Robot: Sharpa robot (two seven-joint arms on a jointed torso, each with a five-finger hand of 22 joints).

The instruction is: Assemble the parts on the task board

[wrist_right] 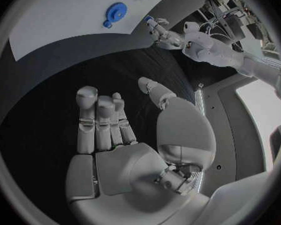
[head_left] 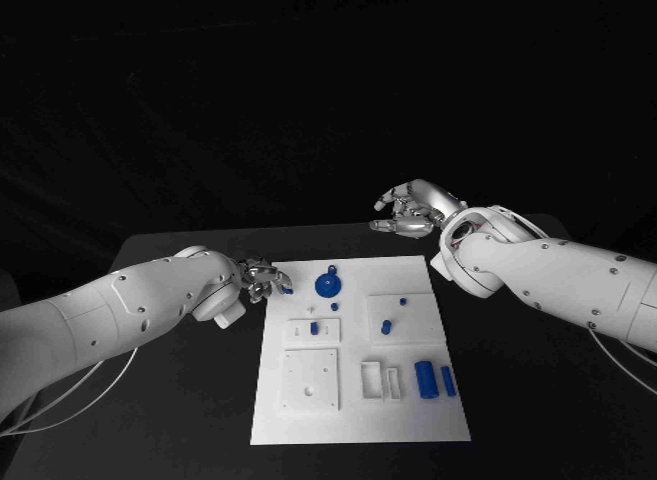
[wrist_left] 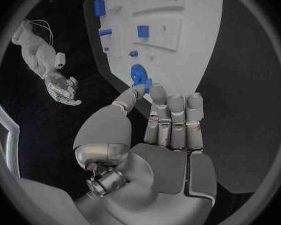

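The white task board (head_left: 415,420) (wrist_left: 190,50) (wrist_right: 59,20) lies in the middle of the black table. My left hand (head_left: 260,279) (wrist_left: 159,135) (wrist_right: 159,31) hovers at the board's far left edge and pinches a small blue part (head_left: 286,290) (wrist_left: 147,84) (wrist_right: 147,19) between thumb and fingertips. Just beyond its fingertips a round blue part (head_left: 328,286) (wrist_left: 137,74) (wrist_right: 115,11) sits on the board. My right hand (head_left: 412,212) (wrist_right: 122,135) (wrist_left: 62,87) floats over the bare table past the board's far right corner, fingers apart, holding nothing.
Two blue cylinders (head_left: 425,380) (head_left: 448,380) lie side by side at the board's near right. Small blue pieces (head_left: 387,325) (head_left: 314,327) stand in raised white blocks mid-board. A larger white block (head_left: 311,380) sits at the near left.
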